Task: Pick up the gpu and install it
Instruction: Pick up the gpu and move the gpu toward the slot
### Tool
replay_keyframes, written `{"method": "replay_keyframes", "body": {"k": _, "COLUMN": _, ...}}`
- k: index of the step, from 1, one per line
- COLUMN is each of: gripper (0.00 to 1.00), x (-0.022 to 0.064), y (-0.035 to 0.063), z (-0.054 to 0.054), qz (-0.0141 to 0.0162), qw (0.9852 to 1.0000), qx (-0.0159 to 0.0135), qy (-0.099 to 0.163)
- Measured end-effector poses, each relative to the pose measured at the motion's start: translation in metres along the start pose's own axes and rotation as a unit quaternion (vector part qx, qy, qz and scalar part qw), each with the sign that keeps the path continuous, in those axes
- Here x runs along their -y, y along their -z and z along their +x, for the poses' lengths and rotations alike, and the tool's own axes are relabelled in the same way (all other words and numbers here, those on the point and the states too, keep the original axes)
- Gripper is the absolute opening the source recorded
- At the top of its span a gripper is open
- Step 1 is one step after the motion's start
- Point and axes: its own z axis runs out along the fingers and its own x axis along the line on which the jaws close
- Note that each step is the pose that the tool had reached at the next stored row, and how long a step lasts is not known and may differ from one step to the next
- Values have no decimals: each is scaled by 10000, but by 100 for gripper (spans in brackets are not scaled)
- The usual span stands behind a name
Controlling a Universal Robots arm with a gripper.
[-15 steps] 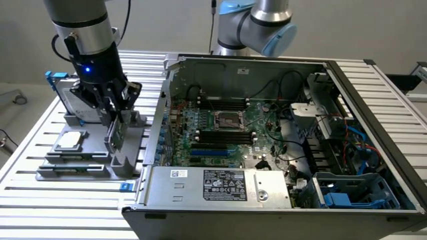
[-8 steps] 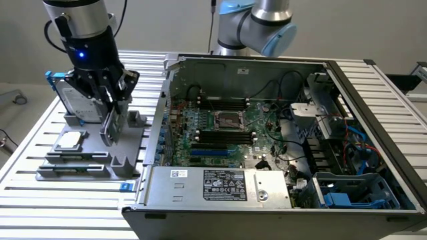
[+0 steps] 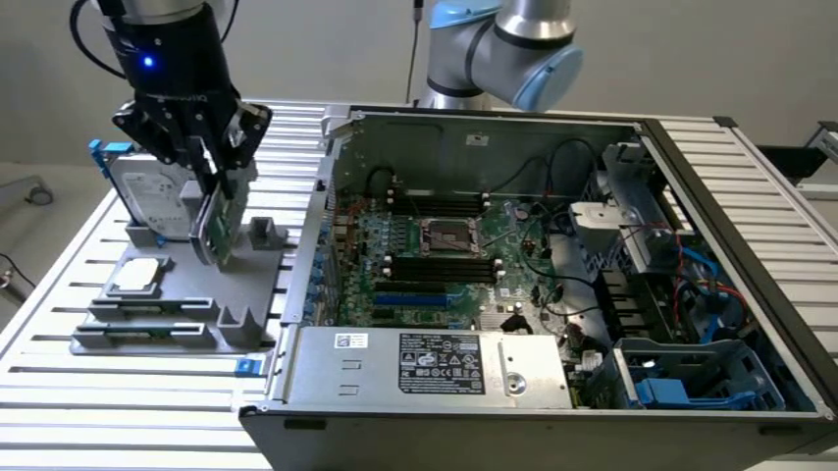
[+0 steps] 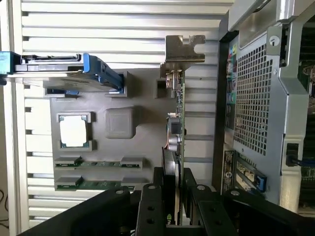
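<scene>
The gpu (image 3: 216, 231) is a thin green card standing on edge over the grey parts holder (image 3: 183, 289) on the exterior view's left. My gripper (image 3: 214, 182) comes down from above and is shut on the card's upper edge. In the wrist view the gpu (image 4: 178, 113) shows edge-on, its silver end bracket (image 4: 183, 49) at the far end, with my gripper (image 4: 173, 196) clamped on either side of the near end. Whether the card's lower edge still touches the holder (image 4: 142, 142) I cannot tell.
The open computer case (image 3: 485, 123) lies on the exterior view's right with its motherboard (image 3: 433, 265) exposed. On the holder are a silver hard drive (image 3: 151, 201) with a blue frame, a processor (image 3: 139, 275) and memory sticks (image 3: 144, 334). The arm's base (image 3: 504, 49) stands behind the case.
</scene>
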Motion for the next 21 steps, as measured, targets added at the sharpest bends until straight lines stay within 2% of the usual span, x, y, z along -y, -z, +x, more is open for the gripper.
{"method": "replay_keyframes", "body": {"k": 4, "gripper": 27, "x": 1, "y": 185, "z": -108, "qz": 0, "qw": 10000, "qx": -8, "qy": 2}}
{"method": "replay_keyframes", "body": {"k": 13, "gripper": 27, "x": 4, "y": 584, "z": -446, "qz": -3, "qw": 10000, "qx": -64, "qy": 45}}
{"method": "replay_keyframes", "body": {"k": 16, "gripper": 27, "x": 6, "y": 652, "z": -575, "qz": -6, "qw": 10000, "qx": -74, "qy": 62}}
{"method": "replay_keyframes", "body": {"k": 21, "gripper": 27, "x": 9, "y": 700, "z": -802, "qz": -17, "qw": 9999, "qx": -83, "qy": 74}}
